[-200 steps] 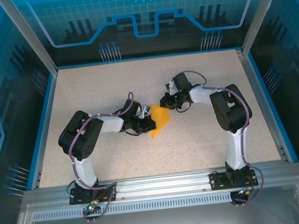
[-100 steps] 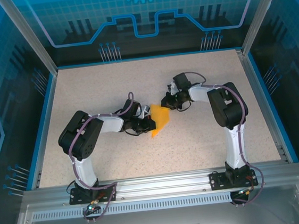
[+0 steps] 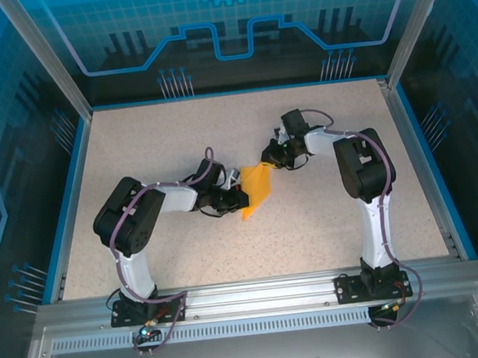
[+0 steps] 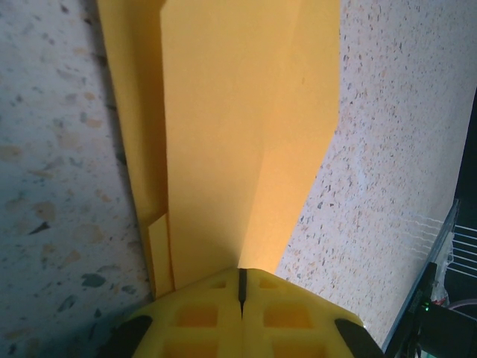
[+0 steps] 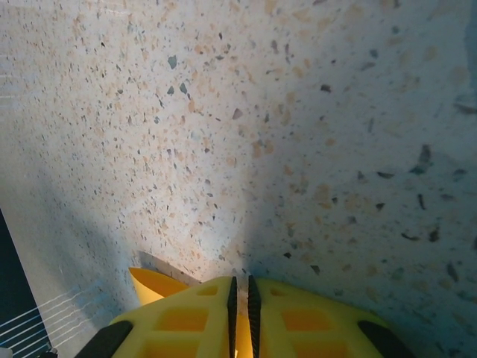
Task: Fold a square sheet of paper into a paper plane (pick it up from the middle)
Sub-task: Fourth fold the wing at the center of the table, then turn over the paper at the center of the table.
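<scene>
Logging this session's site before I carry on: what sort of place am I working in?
Probably an enclosed robot test cell: a speckled table fenced by aluminium posts and blue printed panels, with the left arm and right arm bolted to a rail at its near edge.

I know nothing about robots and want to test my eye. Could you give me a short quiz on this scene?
1. True or false: the left gripper is shut on the paper.
2. Seen from above, the right gripper is at the paper's: A far corner, B near tip, C middle.
3. Fill in: the paper is no flat square; it is already ____.

Key: 1 true; 2 A; 3 folded.
</scene>
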Controlling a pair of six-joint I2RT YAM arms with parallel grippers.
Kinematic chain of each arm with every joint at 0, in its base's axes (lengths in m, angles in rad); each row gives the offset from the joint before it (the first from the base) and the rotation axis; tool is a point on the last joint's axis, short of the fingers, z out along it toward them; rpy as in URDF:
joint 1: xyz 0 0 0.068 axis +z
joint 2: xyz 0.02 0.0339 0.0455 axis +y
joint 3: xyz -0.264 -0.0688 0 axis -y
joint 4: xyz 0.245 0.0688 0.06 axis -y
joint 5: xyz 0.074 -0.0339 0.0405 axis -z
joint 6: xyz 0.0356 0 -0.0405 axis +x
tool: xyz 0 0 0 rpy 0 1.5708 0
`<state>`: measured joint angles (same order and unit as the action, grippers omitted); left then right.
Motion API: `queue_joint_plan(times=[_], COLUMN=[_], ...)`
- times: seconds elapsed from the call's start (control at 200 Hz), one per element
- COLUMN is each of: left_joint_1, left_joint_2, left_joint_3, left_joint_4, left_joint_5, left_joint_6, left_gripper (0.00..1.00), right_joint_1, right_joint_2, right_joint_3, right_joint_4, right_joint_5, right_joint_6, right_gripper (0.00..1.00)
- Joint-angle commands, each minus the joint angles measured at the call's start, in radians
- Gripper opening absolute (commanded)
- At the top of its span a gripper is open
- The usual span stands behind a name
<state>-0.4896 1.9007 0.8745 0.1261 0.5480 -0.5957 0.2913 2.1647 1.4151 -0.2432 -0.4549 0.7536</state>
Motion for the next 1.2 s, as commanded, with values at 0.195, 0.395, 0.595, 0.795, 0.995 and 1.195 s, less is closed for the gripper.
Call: queue_joint_plan(times=[0.195, 0.395, 0.595, 0.795, 0.995, 1.195], left_joint_1=[-0.008, -0.008, -0.007, -0.005, -0.006, -0.006], left_joint_2=[0.001, -0.115, -0.185, -0.202, -0.152, -0.099], left_joint_3=[-0.059, 0.021, 0.068, 0.092, 0.127, 0.169], left_joint_4=[-0.21, -0.295, -0.344, -0.419, -0.431, -0.44], left_joint_5=[-0.006, -0.027, -0.067, -0.19, -0.201, -0.195], left_joint_6=[0.019, 0.023, 0.037, 0.059, 0.068, 0.074], left_gripper=[0.01, 0.1, 0.21, 0.3, 0.34, 0.37], right_joint_1=[-0.027, -0.011, 0.031, 0.092, 0.13, 0.132], right_joint_2=[-0.178, -0.308, -0.37, -0.348, -0.322, -0.33], right_joint_3=[-0.154, -0.32, -0.436, -0.458, -0.461, -0.491], right_joint_4=[-0.012, 0.005, 0.061, 0.102, 0.108, 0.112], right_joint_5=[0.001, -0.02, -0.045, -0.041, -0.008, 0.033], right_joint_6=[-0.064, -0.08, -0.043, -0.005, 0.022, 0.047], right_gripper=[0.26, 0.33, 0.39, 0.41, 0.42, 0.43])
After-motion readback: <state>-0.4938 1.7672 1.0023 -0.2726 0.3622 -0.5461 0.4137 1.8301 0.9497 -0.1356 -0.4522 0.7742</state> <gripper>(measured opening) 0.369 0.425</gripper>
